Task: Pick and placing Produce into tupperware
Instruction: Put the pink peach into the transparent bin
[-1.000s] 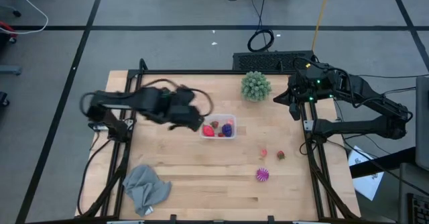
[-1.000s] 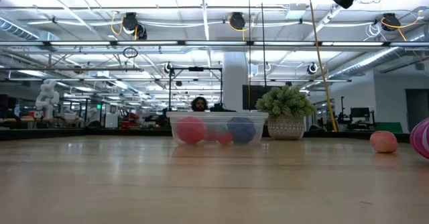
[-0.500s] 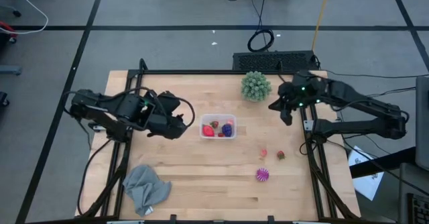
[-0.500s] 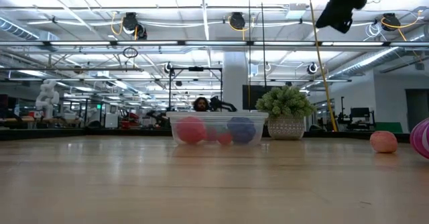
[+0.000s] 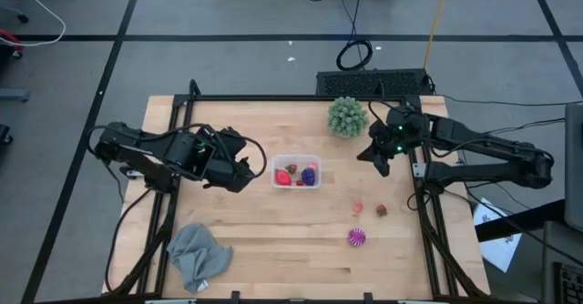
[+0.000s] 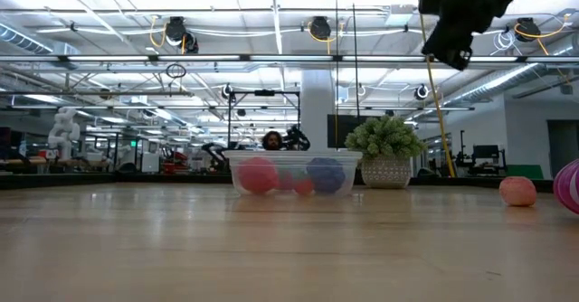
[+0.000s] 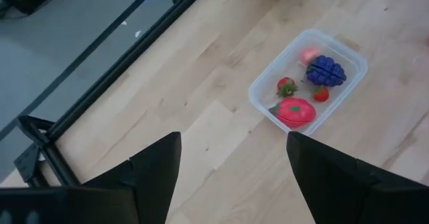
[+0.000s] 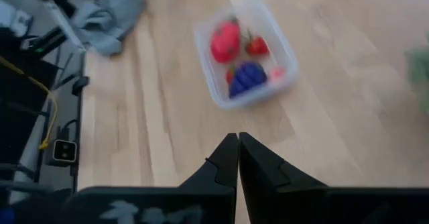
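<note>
The clear tupperware (image 5: 297, 172) stands mid-table and holds a red piece, small red pieces, a pink piece and a dark purple one (image 7: 326, 70). A pink piece (image 5: 358, 207), a small red piece (image 5: 381, 210) and a striped magenta ball (image 5: 356, 238) lie on the table to its right. My left gripper (image 5: 244, 175) is open and empty, left of the tupperware. My right gripper (image 5: 378, 161) is shut and empty, up above the table right of the tupperware, which also shows in its wrist view (image 8: 244, 53).
A green spiky ball (image 5: 347, 116) in a pot stands at the far edge, next to my right gripper. A grey cloth (image 5: 197, 255) lies at the near left corner. Bare wood lies along the near edge.
My left gripper has drawn back from the tupperware toward the table's left edge. My right gripper is still just right of the spiky ball and has come lower.
</note>
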Tool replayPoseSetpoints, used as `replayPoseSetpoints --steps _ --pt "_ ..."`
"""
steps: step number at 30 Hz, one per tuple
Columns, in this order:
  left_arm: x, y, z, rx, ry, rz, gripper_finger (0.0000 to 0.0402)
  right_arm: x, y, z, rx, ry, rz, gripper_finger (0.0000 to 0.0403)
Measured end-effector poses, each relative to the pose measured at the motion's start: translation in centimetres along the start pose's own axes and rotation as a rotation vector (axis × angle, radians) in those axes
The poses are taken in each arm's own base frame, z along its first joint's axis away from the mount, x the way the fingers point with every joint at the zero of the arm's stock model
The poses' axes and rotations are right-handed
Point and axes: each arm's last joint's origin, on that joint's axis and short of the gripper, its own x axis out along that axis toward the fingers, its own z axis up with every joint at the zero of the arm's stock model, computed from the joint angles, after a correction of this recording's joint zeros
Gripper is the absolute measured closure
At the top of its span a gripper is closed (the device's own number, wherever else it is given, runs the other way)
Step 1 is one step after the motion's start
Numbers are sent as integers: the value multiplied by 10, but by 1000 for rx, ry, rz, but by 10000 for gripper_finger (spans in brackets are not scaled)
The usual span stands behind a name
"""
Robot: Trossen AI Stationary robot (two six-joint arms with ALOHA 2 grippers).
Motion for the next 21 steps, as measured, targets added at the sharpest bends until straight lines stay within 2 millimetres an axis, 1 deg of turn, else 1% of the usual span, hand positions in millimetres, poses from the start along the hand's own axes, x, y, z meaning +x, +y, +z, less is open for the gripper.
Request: replayPoseSetpoints --steps 3,6,9,11,14,16,19,21 --pt "1 1 1 50 -2 5 124 1 5 7 -135 -70 34 399" --pt "3 2 3 87 1 12 124 0 13 10 -307 -98 57 399" --pt "4 5 5 118 2 20 124 -9 25 13 -437 -75 78 399" --pt "3 8 6 124 0 20 124 -17 34 12 -479 -24 94 399" --pt "5 10 8 126 3 26 124 -28 48 7 -465 65 89 399" --pt "6 11 9 121 5 30 124 -31 55 -1 -424 143 77 399" --pt "7 13 10 122 7 36 124 -28 63 -15 -330 266 61 399" --pt "8 13 11 119 9 39 124 -22 70 -23 -274 348 39 399"
